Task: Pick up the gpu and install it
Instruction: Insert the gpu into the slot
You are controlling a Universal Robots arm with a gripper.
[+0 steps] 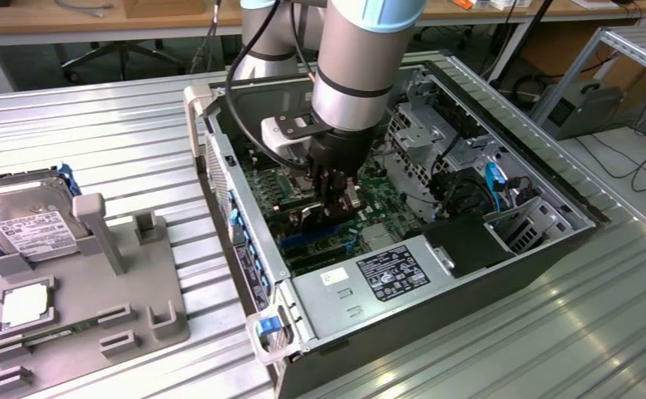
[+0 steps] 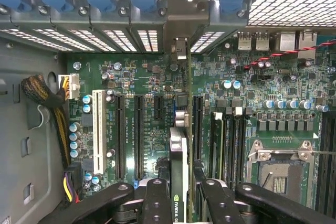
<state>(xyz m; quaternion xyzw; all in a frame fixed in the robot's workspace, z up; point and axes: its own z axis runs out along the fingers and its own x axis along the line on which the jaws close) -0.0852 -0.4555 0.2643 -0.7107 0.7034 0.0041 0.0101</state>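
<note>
The open computer case lies on its side, holding a green motherboard with long black slots, one white slot and a square metal CPU socket. The gripper is clamped on the gpu, a thin dark card standing edge-on between its fingers, bracket toward twelve o'clock at the case's perforated rear wall.

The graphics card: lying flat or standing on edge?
On edge: the graphics card stands upright between the hand's fingers, over the motherboard.
</note>
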